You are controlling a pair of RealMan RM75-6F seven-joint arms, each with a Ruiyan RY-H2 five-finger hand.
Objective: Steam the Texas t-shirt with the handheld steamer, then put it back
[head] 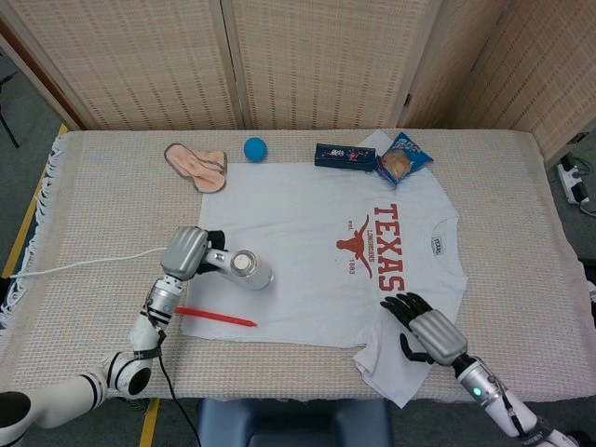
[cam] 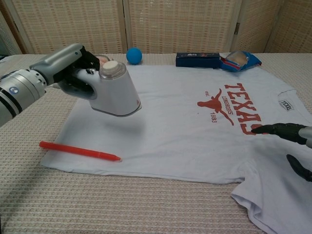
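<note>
The white Texas t-shirt (head: 307, 251) (cam: 185, 126) lies flat on the table with its red longhorn print facing up. My left hand (head: 186, 251) (cam: 66, 66) grips the white handheld steamer (head: 244, 268) (cam: 113, 90) and holds it above the shirt's left part, nozzle tilted down. The steamer's cord (head: 84, 264) trails off to the left. My right hand (head: 421, 326) (cam: 287, 134) rests with its fingers spread on the shirt's lower right, near the sleeve; it holds nothing.
A red pen (head: 214, 318) (cam: 78, 150) lies on the shirt's lower left hem. Along the far edge sit a pink cloth, a blue ball (head: 255, 148) (cam: 134, 55), a dark blue box (head: 345, 155) (cam: 197, 59) and a blue snack bag (head: 403, 160) (cam: 239, 60).
</note>
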